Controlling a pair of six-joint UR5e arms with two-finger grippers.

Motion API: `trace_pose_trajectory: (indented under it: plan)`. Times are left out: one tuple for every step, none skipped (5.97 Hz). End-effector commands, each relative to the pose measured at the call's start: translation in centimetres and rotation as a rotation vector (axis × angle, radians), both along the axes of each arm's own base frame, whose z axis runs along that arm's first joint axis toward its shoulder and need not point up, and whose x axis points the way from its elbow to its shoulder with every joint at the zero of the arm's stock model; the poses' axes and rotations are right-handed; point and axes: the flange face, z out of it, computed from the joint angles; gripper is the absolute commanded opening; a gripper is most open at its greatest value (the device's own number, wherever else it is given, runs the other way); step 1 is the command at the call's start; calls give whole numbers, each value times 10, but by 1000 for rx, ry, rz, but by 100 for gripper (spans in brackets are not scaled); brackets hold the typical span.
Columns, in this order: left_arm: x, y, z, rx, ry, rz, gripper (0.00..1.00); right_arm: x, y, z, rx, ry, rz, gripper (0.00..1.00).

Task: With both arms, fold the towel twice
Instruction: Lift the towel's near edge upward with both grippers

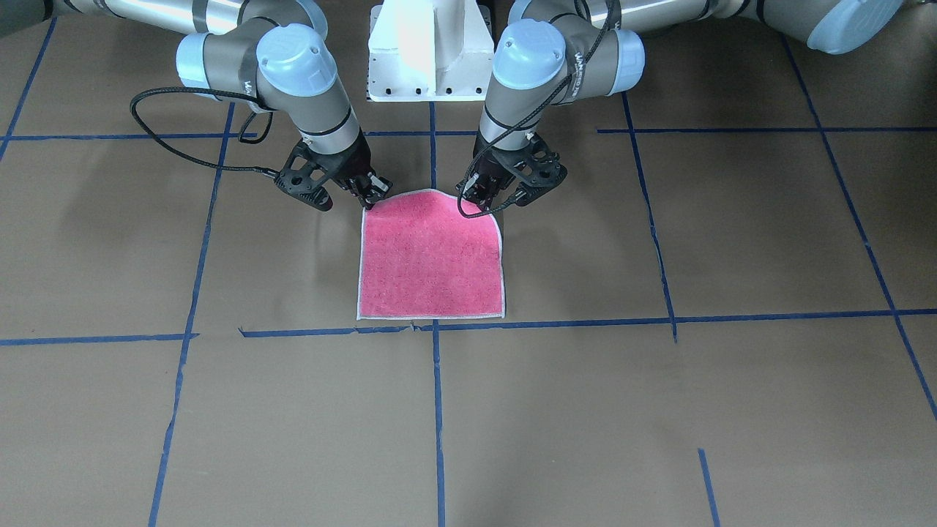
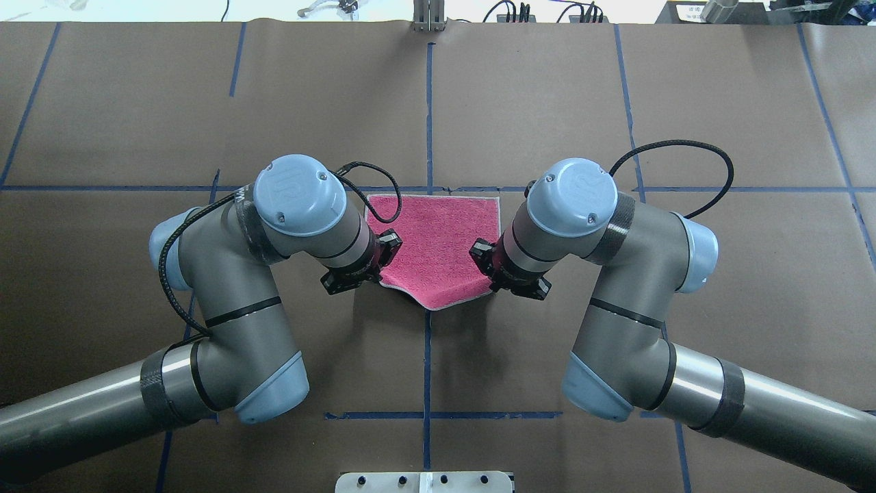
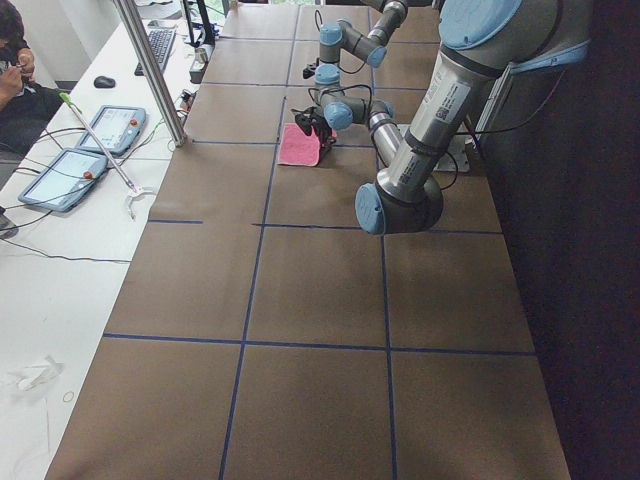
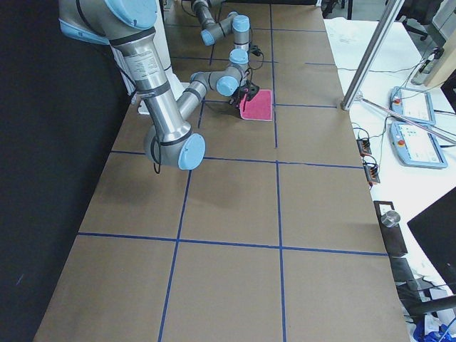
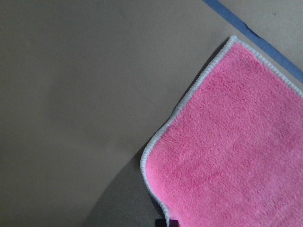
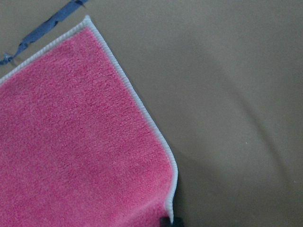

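Now you have wide table point(image 1: 659, 410) round the towel point(image 1: 432, 263); left gripper point(image 1: 489, 206), right gripper point(image 1: 370, 199) each pinch a lifted near corner.

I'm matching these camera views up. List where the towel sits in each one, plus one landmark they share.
Front-facing: towel at centre.
Overhead: towel at centre.
Exterior left: towel small, upper middle.
Exterior right: towel small, upper middle.
Left wrist: towel fills lower right.
Right wrist: towel fills lower left.
Landmark: blue tape line along the towel's edge farthest from the robot.
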Motion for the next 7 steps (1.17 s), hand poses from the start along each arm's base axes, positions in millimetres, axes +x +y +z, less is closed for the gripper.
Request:
trace_pose_trajectory:
  plan:
    - [-5, 5, 1, -47, -1, -8, 1, 6, 6, -5, -39, -3, -21, 0]
    - [-6, 6, 0, -55, 2, -16, 1, 6, 6, -4, -44, -1, -21, 0]
    - [-7, 6, -1, -61, 4, -20, 1, 7, 7, -2, -46, 1, -21, 0]
    - [-11, 9, -5, -72, 12, -29, 1, 7, 9, -3, -50, -5, -29, 0]
    - [-12, 11, -7, -78, 8, -31, 1, 6, 11, -5, -78, -10, -22, 0]
    - [-13, 11, -6, -82, 6, -31, 1, 8, 15, -9, -84, -19, -17, 0]
    - [-13, 12, -3, -92, 1, -33, 1, 11, 19, -3, -93, -15, -17, 0]
